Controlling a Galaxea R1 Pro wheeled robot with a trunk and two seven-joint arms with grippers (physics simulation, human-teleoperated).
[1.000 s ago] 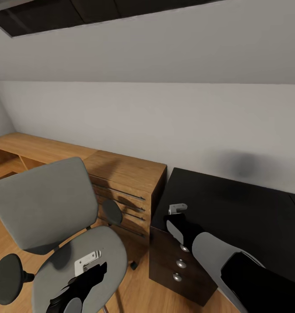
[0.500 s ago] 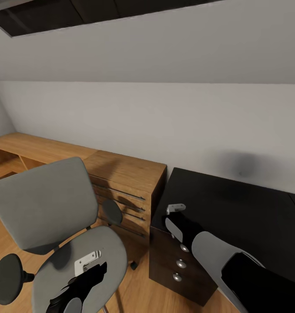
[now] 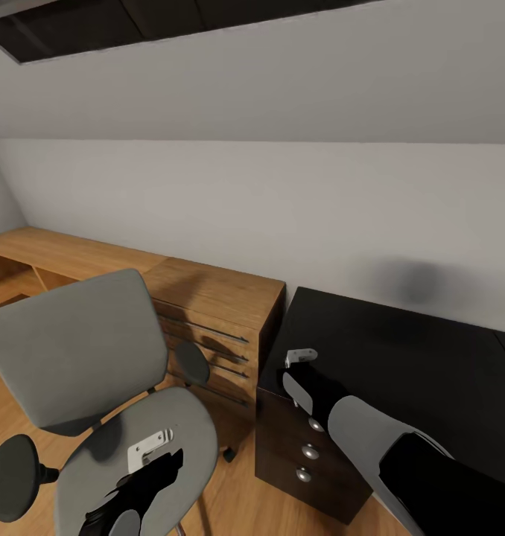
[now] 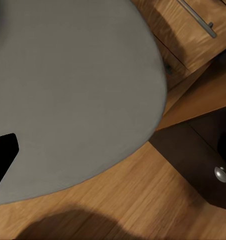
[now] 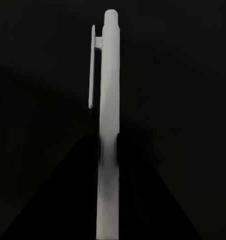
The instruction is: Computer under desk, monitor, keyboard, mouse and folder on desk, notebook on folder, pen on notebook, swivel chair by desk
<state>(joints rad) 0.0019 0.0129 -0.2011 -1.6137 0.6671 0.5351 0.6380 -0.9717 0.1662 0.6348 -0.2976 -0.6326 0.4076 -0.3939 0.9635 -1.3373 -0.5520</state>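
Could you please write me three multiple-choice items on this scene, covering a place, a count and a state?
1. Where does the left gripper hover?
A. Above the chair seat
B. Above the black desk
C. Above the wooden cabinet

2. How many round silver knobs show on the black drawer unit in the head view?
A. One
B. Three
C. Six

3. What state is the right gripper in?
A. Wide open, holding nothing
B. Shut on a drawer knob
C. Shut on a white pen

Answers:
1. A, since the head view shows the gripper over the grey seat.
2. B, since three knobs sit in a column on the unit's front.
3. C, since the right wrist view shows the pen running out from between the dark fingers.
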